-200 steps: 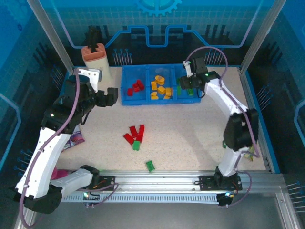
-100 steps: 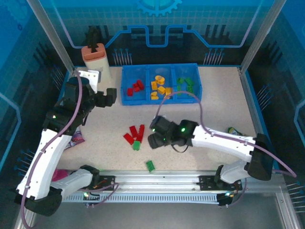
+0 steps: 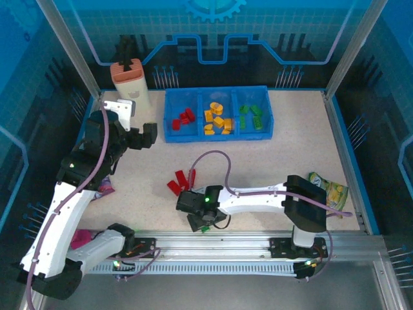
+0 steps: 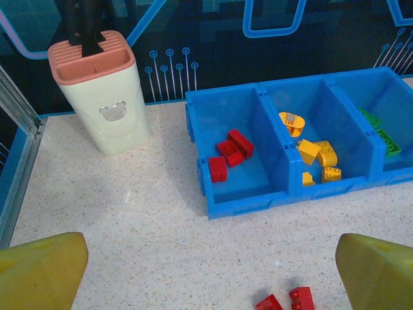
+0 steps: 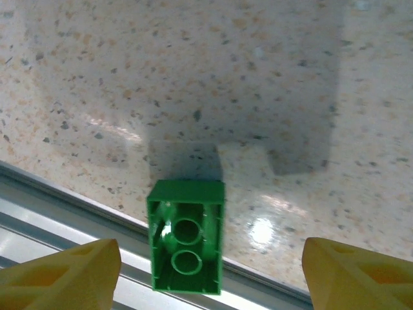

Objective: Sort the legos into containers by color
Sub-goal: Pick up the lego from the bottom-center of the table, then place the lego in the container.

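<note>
**Top view:** blue tray (image 3: 193, 137) sits far-mid on the table (image 3: 290, 161), w/ 3 compartments side by side. L compartment holds red legos (image 3: 182, 119), the mid one orange/yellow legos (image 3: 218, 120), the R one green legos (image 3: 251, 116). Loose red legos (image 3: 181, 179) lie centre-front on the table. R gripper (image 3: 204, 224) is low at the near edge, over a lone green lego (image 3: 205, 228). L gripper (image 3: 150, 134) hangs just L of the tray, jaws wide. Beige bottle (image 3: 129, 84) w/ orange cap stands far L. Yellow-green snack bag (image 3: 329, 190) lies at R.

**L wrist:** L compartment has a small red cluster. The mid one has an orange ring (image 4: 290, 123) w/ a sticker reading approx "120", plus yellow bricks. The R one has green bricks, partly cut off by the frame edge. The bottle carries a bear-shaped badge, no legible text. L fingers (image 4: 42, 271) sit in both bottom corners, far apart.

**R wrist:** the green lego lies underside up, 2 round tubes showing, at the table edge and partly over the metal rail (image 5: 64, 219). R fingers (image 5: 358, 274) flank it w/ gaps both sides. Jaws are apart, holding nothing.
</note>
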You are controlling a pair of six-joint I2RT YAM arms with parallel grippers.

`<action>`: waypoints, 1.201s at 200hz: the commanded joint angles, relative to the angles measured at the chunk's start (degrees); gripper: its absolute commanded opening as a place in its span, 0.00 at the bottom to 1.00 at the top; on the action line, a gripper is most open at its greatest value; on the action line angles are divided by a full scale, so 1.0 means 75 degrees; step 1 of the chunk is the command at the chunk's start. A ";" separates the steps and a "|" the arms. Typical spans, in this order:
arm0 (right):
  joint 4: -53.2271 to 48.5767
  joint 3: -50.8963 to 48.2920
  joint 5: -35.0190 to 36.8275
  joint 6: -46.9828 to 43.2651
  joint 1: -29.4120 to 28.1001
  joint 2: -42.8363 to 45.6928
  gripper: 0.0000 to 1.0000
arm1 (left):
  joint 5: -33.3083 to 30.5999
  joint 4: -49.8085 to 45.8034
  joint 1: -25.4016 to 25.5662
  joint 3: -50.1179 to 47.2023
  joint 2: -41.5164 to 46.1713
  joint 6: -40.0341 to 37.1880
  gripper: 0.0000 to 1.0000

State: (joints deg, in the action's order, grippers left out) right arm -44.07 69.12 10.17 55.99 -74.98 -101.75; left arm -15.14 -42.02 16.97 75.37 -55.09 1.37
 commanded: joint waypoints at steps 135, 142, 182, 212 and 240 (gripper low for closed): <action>-0.1434 0.0125 0.0325 -0.1433 0.0552 0.0395 0.34 | -0.0390 -0.0010 -0.0105 -0.0214 0.0080 -0.0191 1.00; -0.1642 0.0019 0.0554 -0.1617 0.0831 0.0774 0.33 | -0.0407 -0.0022 -0.0107 -0.0235 0.0078 -0.0211 0.99; -0.1344 -0.0596 0.1379 -0.3764 0.3648 0.2586 0.34 | -0.0560 -0.0068 -0.0148 -0.0249 0.0045 -0.0322 1.00; -0.0100 -0.0553 0.0992 -0.5231 0.5868 0.2782 0.35 | -0.0642 0.0057 -0.0221 -0.0333 0.0056 -0.0288 1.00; 0.0778 0.0243 0.0623 -0.6052 0.7096 0.2125 0.35 | -0.0576 0.0244 -0.0300 -0.0328 -0.0033 -0.0253 0.99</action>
State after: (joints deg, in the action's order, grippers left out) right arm -45.58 66.15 17.32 20.49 -27.16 -82.00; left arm -18.63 -41.69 15.49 73.52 -55.07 -0.03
